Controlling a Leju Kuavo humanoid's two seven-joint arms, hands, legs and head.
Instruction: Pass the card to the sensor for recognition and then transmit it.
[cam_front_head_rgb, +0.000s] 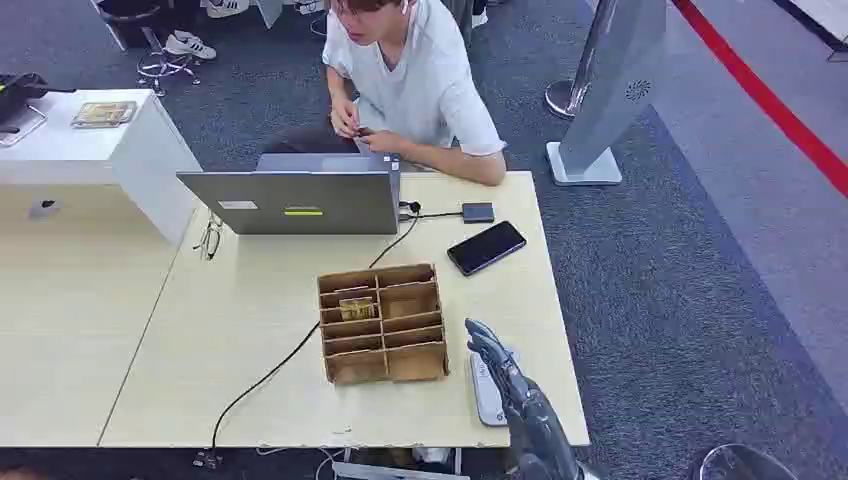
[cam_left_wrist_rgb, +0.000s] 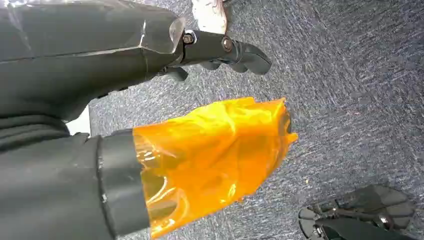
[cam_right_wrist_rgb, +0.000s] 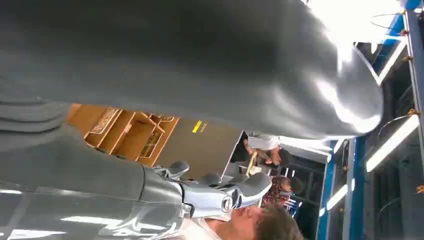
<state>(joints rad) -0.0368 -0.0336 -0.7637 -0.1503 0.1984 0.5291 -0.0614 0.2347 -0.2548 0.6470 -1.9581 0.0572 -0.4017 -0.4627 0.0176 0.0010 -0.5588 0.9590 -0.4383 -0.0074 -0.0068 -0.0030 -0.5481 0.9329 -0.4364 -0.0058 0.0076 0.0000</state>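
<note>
A brown cardboard sorting box (cam_front_head_rgb: 382, 322) with several compartments stands in the middle of the table. A yellowish card (cam_front_head_rgb: 355, 308) lies in one of its left compartments. My right hand (cam_front_head_rgb: 503, 372) reaches up over the table's near right edge, fingers stretched and holding nothing, just right of the box and over a flat white device (cam_front_head_rgb: 486, 393). The right wrist view shows that hand (cam_right_wrist_rgb: 220, 192) bare, with the box (cam_right_wrist_rgb: 125, 132) beyond it. A small dark device (cam_front_head_rgb: 478, 212) is cabled to the laptop. My left hand (cam_left_wrist_rgb: 220, 50) hangs over the carpet, holding nothing.
A grey laptop (cam_front_head_rgb: 300, 200) stands at the far side, with a person (cam_front_head_rgb: 410, 80) seated behind it. A black phone (cam_front_head_rgb: 486, 247) lies right of the box. A black cable (cam_front_head_rgb: 270, 375) runs across the table to its near edge. Glasses (cam_front_head_rgb: 208, 240) lie at the left.
</note>
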